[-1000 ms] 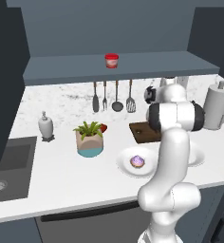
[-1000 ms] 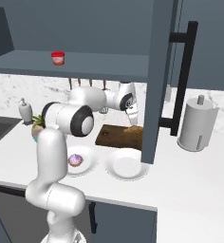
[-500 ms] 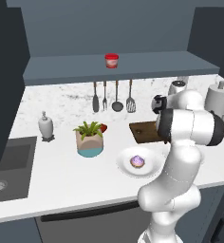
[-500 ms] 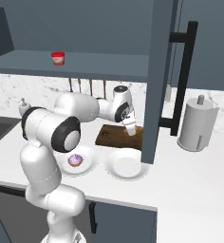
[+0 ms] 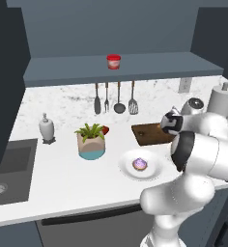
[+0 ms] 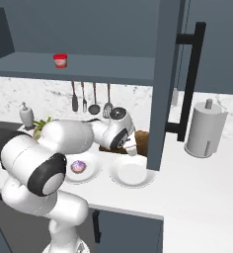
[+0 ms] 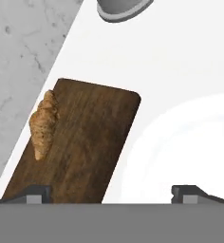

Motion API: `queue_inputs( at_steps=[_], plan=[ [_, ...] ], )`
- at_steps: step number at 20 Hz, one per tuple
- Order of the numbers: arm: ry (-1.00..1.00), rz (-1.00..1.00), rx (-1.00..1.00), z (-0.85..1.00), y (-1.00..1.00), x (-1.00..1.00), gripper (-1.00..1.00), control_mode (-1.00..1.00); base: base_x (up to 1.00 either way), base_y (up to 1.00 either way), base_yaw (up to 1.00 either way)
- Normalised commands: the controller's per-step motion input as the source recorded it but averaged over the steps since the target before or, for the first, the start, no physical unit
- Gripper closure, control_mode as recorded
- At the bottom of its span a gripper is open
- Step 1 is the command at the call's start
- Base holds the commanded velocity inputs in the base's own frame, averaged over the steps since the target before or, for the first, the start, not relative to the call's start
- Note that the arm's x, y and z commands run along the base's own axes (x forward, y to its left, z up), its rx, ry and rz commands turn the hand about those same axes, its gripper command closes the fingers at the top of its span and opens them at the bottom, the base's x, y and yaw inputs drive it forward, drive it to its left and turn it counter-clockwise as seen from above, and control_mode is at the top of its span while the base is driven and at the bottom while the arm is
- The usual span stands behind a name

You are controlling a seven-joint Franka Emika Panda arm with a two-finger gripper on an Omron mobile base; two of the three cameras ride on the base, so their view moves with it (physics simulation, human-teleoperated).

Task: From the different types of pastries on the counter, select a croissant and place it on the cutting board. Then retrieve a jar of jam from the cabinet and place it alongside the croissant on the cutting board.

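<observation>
Arm position has changed since the earlier frames: the elbow now bulks at lower right of the left base view, and the gripper sits lower, mid-frame in the right base view. Fingers stand spread wide, holding nothing. Croissant, golden-brown and ridged, lies along the left edge of the board. Jam jar, red, stands on the shelf, top centre.

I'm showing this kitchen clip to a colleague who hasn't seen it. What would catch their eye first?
Probably the big white arm folded low over the counter, its open hand above the dark cutting board, where the croissant lies along one edge. Then the red jar of jam alone on the cabinet shelf.
</observation>
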Motion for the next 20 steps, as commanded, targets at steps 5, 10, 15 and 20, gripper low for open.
queue_inputs(
  at_steps=[5,10,15,20],
  plan=[
    [-0.31,0.16,-0.04,0.28,0.02,-0.67,-1.0,-1.0,0.0,0.0,0.0],
    [-0.27,0.25,-0.11,0.32,0.18,-0.44,-1.0,-1.0,0.0,0.0,0.0],
    [-0.22,0.32,-0.19,0.35,0.32,-0.23,-1.0,-1.0,0.0,0.0,0.0],
    [-0.21,0.35,-0.24,0.43,0.38,-0.17,-1.0,-1.0,0.0,0.0,0.0]
  ],
)
